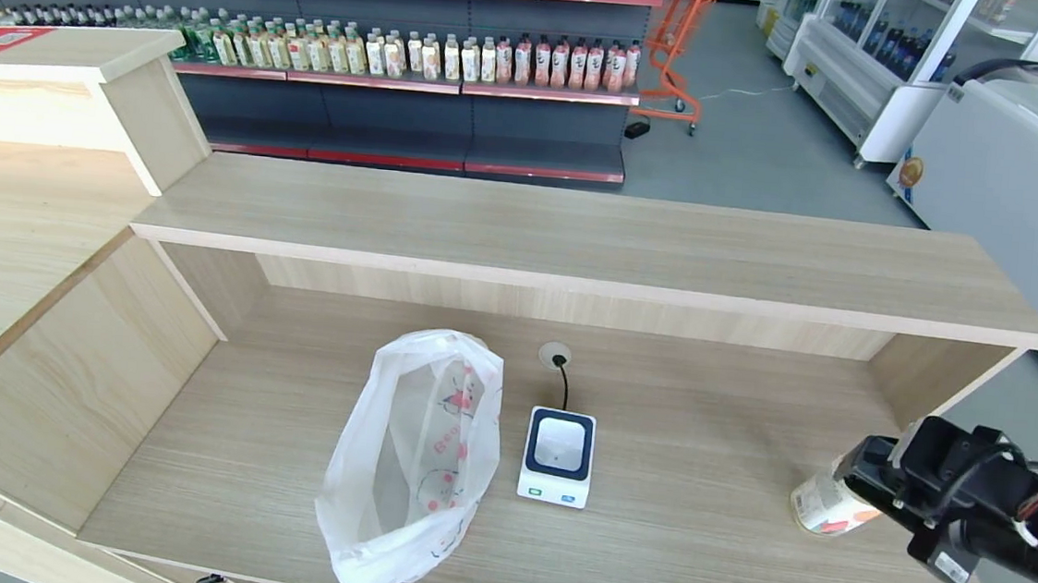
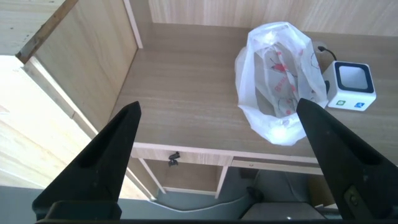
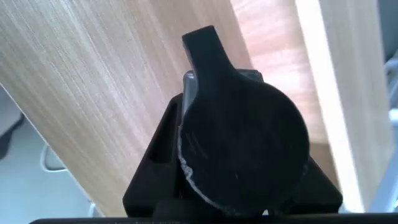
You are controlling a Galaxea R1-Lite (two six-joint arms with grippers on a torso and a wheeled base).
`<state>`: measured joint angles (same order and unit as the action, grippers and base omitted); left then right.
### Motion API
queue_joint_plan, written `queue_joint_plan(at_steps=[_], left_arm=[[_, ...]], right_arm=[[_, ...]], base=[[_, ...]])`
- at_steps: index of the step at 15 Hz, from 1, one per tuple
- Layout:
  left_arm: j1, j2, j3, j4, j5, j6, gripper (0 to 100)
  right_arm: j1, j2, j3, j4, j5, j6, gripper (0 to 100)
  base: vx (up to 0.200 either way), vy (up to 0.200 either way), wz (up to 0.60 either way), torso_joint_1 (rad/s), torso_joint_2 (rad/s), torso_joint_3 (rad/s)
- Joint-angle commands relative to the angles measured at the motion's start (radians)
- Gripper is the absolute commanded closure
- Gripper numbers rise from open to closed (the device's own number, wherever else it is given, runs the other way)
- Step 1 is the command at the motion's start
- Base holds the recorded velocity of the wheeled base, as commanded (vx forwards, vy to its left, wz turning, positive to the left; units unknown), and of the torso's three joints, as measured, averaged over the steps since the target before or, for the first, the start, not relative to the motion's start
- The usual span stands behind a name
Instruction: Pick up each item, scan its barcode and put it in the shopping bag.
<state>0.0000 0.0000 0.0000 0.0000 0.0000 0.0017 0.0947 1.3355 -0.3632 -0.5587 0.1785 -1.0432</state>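
Bottle (image 1: 822, 508) within right claw (image 1: 859, 486)

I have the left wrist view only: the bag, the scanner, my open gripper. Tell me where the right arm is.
Observer: The right gripper is at the right end of the counter, on the far side of the scanner from the bag.
Operator: Report what it holds.
Observer: It is shut on a white bottle with an orange label.
Operator: Give me the bottle's attitude.
Observer: Tilted, its base pointing toward the scanner. I cannot tell whether it touches the counter.
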Motion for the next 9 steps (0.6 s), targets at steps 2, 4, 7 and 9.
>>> queue_joint_plan(at_steps=[2,4,7,9], left_arm=[[0.0,0.0,0.0,0.0,0.0,0.0,0],[0.0,0.0,0.0,0.0,0.0,0.0,0],[0.0,0.0,0.0,0.0,0.0,0.0,0],[0.0,0.0,0.0,0.0,0.0,0.0,0]], right_arm=[[-0.006,-0.134,0.012,0.014,0.331,-0.434,100],[-0.046,-0.091,0.01,0.109,0.699,-1.134,100],[0.151,0.086,0.007,0.224,0.802,-1.624,100],[0.227,0.16,0.013,0.223,0.978,-1.718,100]], base=[[0.0,0.0,0.0,0.0,0.0,0.0],[0.0,0.0,0.0,0.0,0.0,0.0],[0.0,0.0,0.0,0.0,0.0,0.0],[0.0,0.0,0.0,0.0,0.0,0.0]])
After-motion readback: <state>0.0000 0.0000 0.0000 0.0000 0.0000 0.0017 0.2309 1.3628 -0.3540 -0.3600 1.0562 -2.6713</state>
